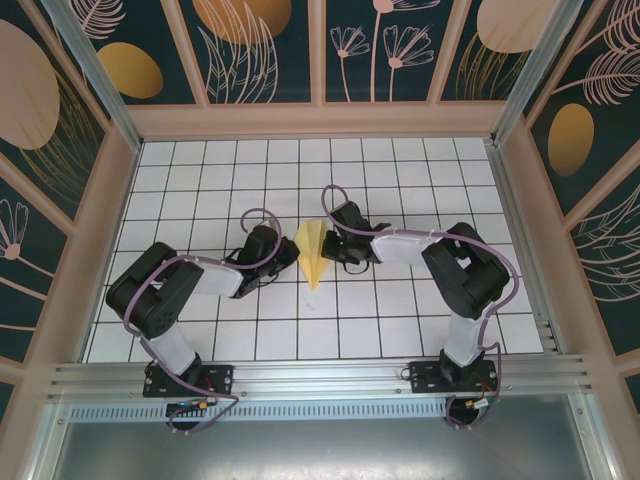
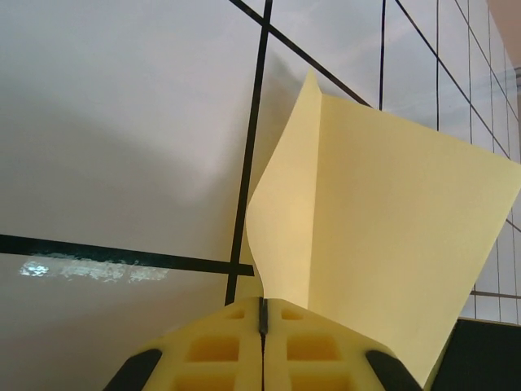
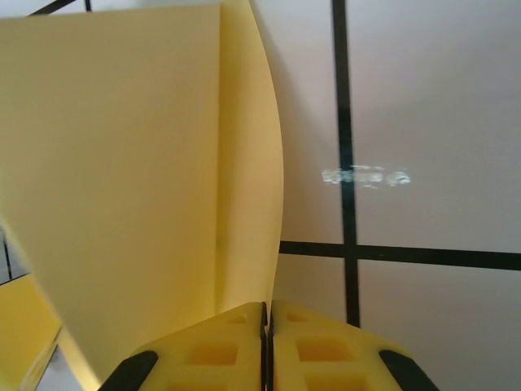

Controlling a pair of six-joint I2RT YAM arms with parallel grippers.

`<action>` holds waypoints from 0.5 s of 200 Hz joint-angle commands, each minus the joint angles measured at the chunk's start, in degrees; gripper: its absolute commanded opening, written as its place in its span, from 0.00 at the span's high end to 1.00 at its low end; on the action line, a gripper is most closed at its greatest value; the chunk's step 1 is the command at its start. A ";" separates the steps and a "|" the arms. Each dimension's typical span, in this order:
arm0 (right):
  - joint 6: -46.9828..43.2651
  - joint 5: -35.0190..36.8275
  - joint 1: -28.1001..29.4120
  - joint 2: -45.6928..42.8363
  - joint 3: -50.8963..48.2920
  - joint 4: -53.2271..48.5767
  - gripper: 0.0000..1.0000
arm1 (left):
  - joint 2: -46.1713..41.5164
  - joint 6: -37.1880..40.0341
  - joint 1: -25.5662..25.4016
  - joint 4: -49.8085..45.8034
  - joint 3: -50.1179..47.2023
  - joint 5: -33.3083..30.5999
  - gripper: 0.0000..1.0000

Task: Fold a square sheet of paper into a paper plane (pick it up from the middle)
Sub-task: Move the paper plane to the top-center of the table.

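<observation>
The yellow paper plane (image 1: 314,253) is a slim pointed dart at the middle of the grid table, its tip toward the near side, held between both arms. My left gripper (image 1: 289,252) is at its left side and my right gripper (image 1: 331,246) at its right. In the left wrist view the left gripper (image 2: 262,305) is shut on the plane's edge, and the folded paper (image 2: 383,236) rises up and to the right. In the right wrist view the right gripper (image 3: 267,309) is shut on the plane's edge, with the folded paper (image 3: 138,163) spreading up and left.
The white grid table (image 1: 400,180) is walled by a wooden frame with patterned panels (image 1: 260,50). An aluminium rail (image 1: 320,380) runs along the near edge by the arm bases. Purple cables (image 1: 255,215) loop over both arms.
</observation>
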 commanded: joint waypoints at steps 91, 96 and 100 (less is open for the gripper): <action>-3.27 0.38 -1.01 3.59 3.49 -4.67 0.76 | -0.59 0.74 1.24 -3.85 -0.22 -0.08 0.85; -3.44 0.06 -1.01 3.39 3.60 -4.67 0.76 | -0.43 0.68 1.25 -3.73 -0.23 0.29 0.86; -3.60 -0.29 -0.98 3.08 3.67 -4.52 0.75 | -0.33 0.66 1.24 -3.47 -0.29 0.63 0.86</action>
